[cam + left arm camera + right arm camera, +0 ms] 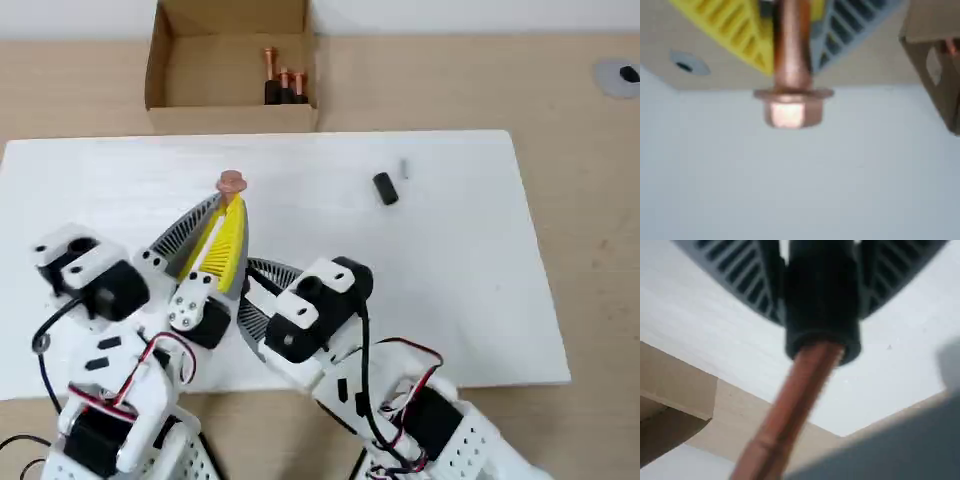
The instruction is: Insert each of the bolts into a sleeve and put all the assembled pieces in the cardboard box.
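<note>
Bolts: three done, two left, as far as you can see.
Nearest you, the right gripper (pixel 821 295) pinches a sleeve (pixel 822 325) with a bolt (pixel 795 400) sticking out of it, so that piece looks joined and ready for boxing. Just beyond, the left gripper (pixel 228 204) clamps a bare bolt (pixel 231 182) by its shank, head outward, over the board (pixel 450 280). Farther off, a loose sleeve (pixel 385 188) lies on that board, well apart; pairing those two is likely your next job. At the far end, the box (pixel 235 118) holds three assembled pieces (pixel 283 85).
</note>
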Robot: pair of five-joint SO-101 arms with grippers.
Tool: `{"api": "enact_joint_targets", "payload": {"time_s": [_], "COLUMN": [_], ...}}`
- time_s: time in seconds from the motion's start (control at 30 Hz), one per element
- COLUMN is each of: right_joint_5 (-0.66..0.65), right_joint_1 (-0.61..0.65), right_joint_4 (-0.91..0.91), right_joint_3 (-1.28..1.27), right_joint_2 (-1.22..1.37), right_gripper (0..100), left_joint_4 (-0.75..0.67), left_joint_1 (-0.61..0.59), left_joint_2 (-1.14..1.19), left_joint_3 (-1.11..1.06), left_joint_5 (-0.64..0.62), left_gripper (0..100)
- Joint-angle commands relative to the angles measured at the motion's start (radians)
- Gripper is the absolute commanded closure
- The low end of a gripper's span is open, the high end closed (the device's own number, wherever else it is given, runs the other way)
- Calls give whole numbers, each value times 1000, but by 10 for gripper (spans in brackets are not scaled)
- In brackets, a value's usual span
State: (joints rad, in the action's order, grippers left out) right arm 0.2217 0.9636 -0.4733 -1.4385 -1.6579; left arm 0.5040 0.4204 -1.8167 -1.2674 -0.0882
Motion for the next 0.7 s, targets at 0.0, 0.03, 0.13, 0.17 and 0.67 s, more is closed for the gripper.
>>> {"api": "enact_joint_targets", "payload": {"time_s": [0.0,0.03,0.13,0.17,0.67], "right_joint_5": [11,11,34,41,115], "right_joint_1": [-27,-38,-51,-51,-225], "right_joint_4": [-3,-3,-3,-5,-3], "right_joint_3": [12,13,31,38,84], "right_joint_2": [-4,-4,-4,-4,-4], "right_gripper": [989,989,989,989,989], "left_joint_4": [25,41,66,69,252], "left_joint_1": [11,11,11,11,11], "left_joint_2": [-8,-8,-8,-8,-10], "left_joint_3": [3,-2,-18,-25,58], "left_joint_5": [11,11,11,11,9], "left_gripper": [992,992,992,992,992]}}
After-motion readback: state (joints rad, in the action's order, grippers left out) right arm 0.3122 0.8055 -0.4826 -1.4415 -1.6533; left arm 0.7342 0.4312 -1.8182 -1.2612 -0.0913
